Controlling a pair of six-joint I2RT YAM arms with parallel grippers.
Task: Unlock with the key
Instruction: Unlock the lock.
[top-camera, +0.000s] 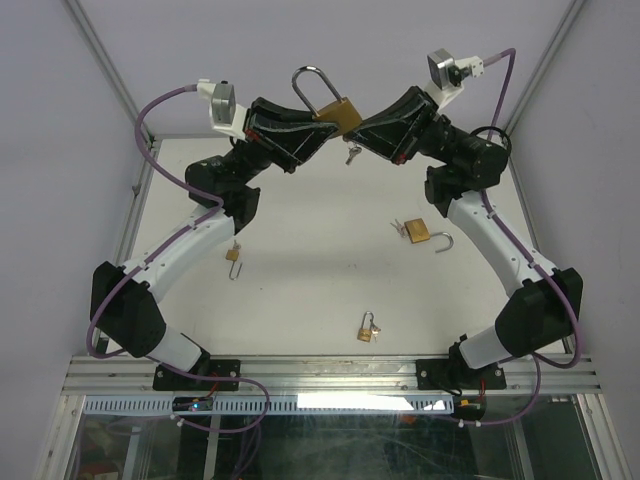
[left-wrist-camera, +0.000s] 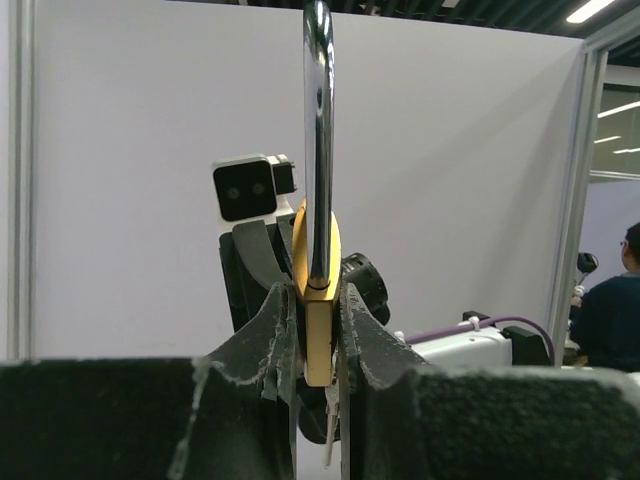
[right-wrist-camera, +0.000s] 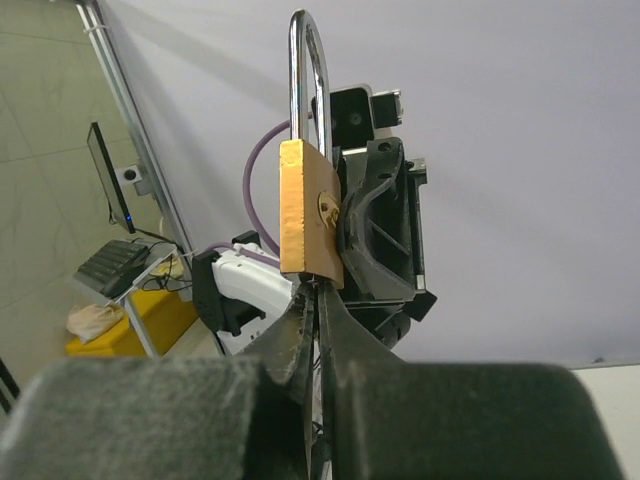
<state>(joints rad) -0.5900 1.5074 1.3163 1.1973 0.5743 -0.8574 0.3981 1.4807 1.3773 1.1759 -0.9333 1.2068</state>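
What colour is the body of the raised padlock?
The padlock body is brass gold; clearest in right wrist view.

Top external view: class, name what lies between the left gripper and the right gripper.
A brass padlock with a silver shackle lies between the left gripper and the right gripper, clearest in the top external view.

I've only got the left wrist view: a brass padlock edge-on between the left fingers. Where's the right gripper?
Observer: The right gripper is shut on the far side of the padlock, at its bottom edge; what it pinches is hidden.
Operator: Shackle popped?
Observer: From above, the shackle looks seated on both sides.
Operator: Anything on the table?
Observer: Three more: a left padlock, a right padlock, a front padlock.
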